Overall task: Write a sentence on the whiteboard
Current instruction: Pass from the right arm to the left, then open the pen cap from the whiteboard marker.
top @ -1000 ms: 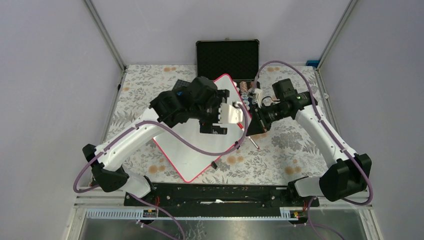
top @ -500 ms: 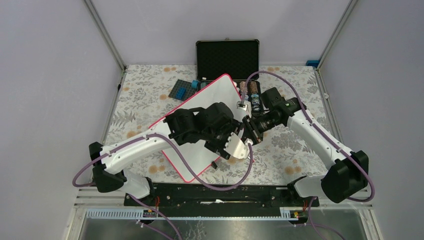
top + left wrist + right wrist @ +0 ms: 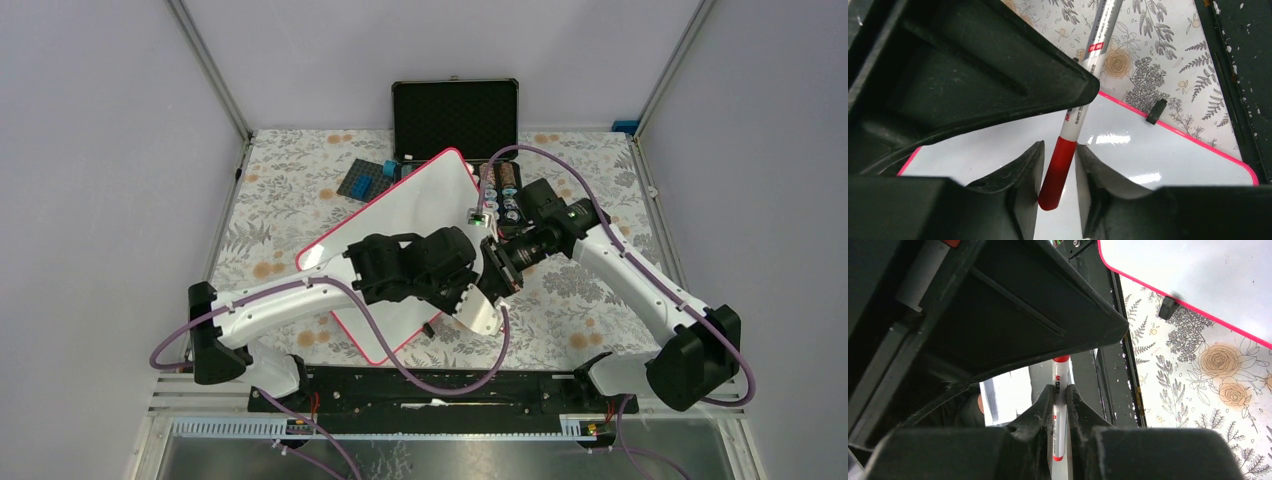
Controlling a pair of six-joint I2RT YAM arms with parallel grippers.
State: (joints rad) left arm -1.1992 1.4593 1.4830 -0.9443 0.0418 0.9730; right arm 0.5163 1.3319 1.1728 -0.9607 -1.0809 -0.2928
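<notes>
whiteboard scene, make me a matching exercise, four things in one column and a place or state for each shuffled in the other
Things
1. red cap
2. whiteboard
3. black case
4. right pincer

Places or states
a. lies flat, no writing on the part that shows
b. shut on the marker's white barrel
c. between the fingers of the left pincer
d. open, at the far edge of the table

Pairs: 1-c, 2-a, 3-d, 4-b
</notes>
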